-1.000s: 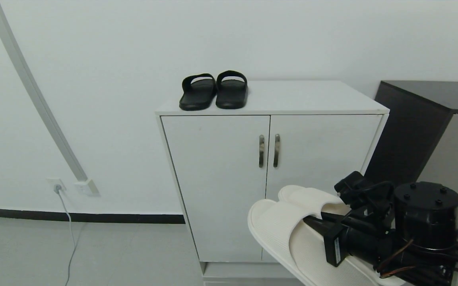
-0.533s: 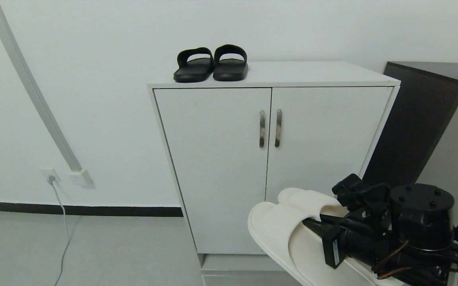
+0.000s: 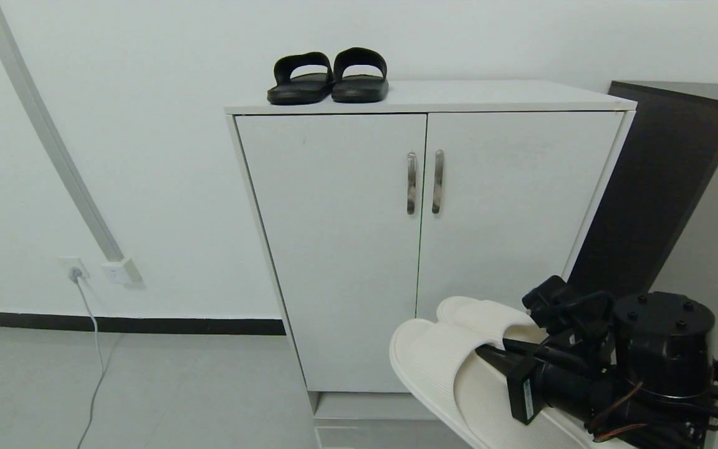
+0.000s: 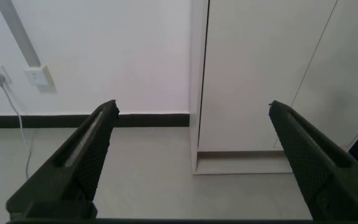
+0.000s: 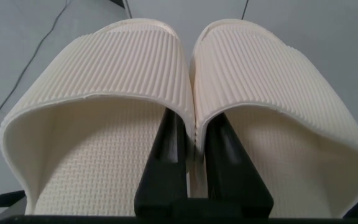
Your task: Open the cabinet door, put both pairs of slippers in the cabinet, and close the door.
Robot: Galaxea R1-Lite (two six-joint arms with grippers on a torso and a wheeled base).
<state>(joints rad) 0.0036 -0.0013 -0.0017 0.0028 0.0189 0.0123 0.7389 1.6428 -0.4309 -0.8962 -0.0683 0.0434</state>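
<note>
At 5 o'clock in the head view, low and in front of the cabinet [image 3: 334,249], sits the white slippers [image 3: 452,368] pair, carried off the floor by the right gripper [image 3: 496,355]; toes point toward the doors; both doors are closed; nothing is stowed yet.

Right wrist view: right gripper [image 5: 196,124] is clamped on the white slippers [image 5: 129,68]; its two fingers [image 5: 166,155] go one into each slipper and pinch the two touching inner walls together; one pinch carries both.

They look light, soft and ribbed, with foam-like soles; the uppers likely flex and sag; the hold is only on thin walls, so a quick swing could let one slide out; slow moves are judged best.

Black slippers [image 3: 328,78] are side by side on the cabinet top [image 3: 490,93], at the 11 o'clock end, touching each other; they look rubbery and stiffer, light, with arched straps; a likely hold is the same pinch on the adjacent inner strap edges.

Left handle [image 3: 411,183] and right handle [image 3: 438,181] stand just beside each other at the door seam, toward 12 o'clock from the held pair; they are slim upright metal bars, rigid, probably slick; the fingers should close across a bar.

Left gripper [image 4: 192,107] has its jaws spread wide, holding nothing, low, facing the cabinet's 9 o'clock side; it is judged the free tool for the door.
</note>
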